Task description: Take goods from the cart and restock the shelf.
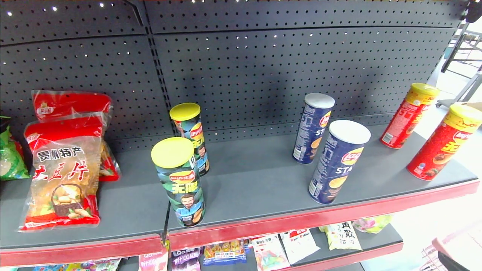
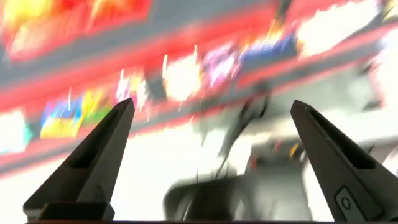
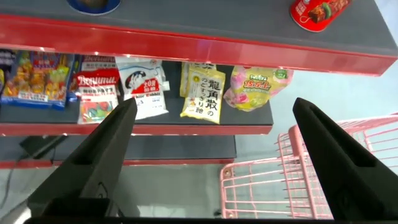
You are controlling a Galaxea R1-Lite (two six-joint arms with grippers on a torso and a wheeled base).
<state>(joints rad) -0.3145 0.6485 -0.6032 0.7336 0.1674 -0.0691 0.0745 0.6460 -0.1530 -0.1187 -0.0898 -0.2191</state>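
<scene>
Shelf (image 1: pixel 256 177), upper tier: partly stocked. Holdings, from the robot's left: bags (image 1: pixel 62 173) of snacks leaning at the back panel; two green cans (image 1: pixel 182 184) with yellow lids, upright, one behind the other; two blue cans (image 1: pixel 339 162) with white lids, upright, near each other; two red cans (image 1: pixel 442 143) at the right end. Bare board lies between the green and blue pairs and to the left of the red pair, so there appears to be room for more. Lower shelf (image 3: pixel 155 129): packets (image 3: pixel 202 90) lying flat along its front. Cart (image 3: pixel 323 174): pink wire, standing low at the robot's right just beside the lower shelf; its contents cannot be made out. Left gripper (image 2: pixel 212 104): fingers spread wide, nothing between them. Right gripper (image 3: pixel 216 102): fingers spread wide, nothing held, facing the lower shelf and the cart's rim. Status, as judged: six cans placed, no item in hand, restocking unfinished; the step due is a reach into the cart for the next item.
</scene>
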